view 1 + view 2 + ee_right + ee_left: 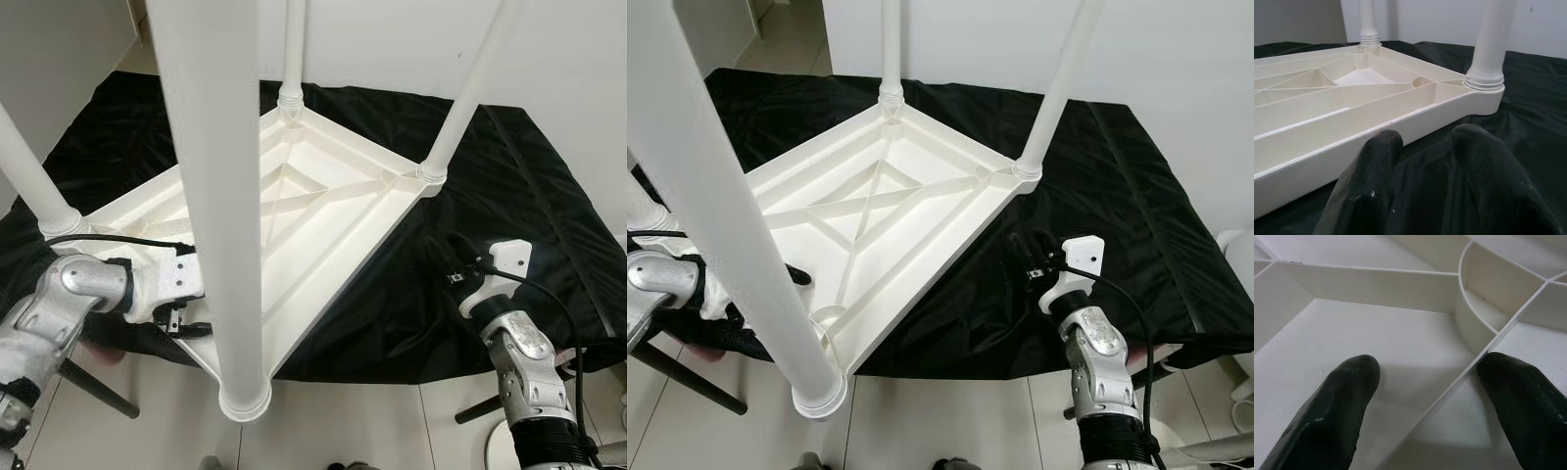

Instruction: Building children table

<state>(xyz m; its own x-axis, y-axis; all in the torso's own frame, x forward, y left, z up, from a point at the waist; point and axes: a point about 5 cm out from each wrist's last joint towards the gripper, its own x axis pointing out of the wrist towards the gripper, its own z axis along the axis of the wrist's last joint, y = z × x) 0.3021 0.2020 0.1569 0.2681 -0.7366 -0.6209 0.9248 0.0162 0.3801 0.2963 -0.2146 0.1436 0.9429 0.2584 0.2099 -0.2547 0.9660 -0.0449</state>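
Table: white plastic, lying upside down on a black cloth, its ribbed underside facing up. One corner juts past the cloth's near edge, over the tiled floor.
Legs: four white round legs stand up from the corner sockets. The nearest leg rises right before the head camera and hides part of the tabletop; the far leg, the right leg and the left leg stand at the other corners.
Left arm: bent in from the left, forearm level, wrist at the table's near-left rim close behind the nearest leg.
Left gripper: over the underside, pointing down into it. The two black fingers are spread wide, one on each side of a thin rib beside a curved socket wall. They hold nothing, and I cannot tell whether the tips touch the plastic.
Right arm: comes up from the lower right, forearm upright, wrist bent toward the table.
Right gripper: low over the cloth, just beside the table's right long edge and apart from it, aimed along that edge toward the right leg's socket. Its fingers are parted a moderate way, with only cloth showing between them; nothing is gripped.
Cloth: black, glossy, wrinkled, spread under most of the table.
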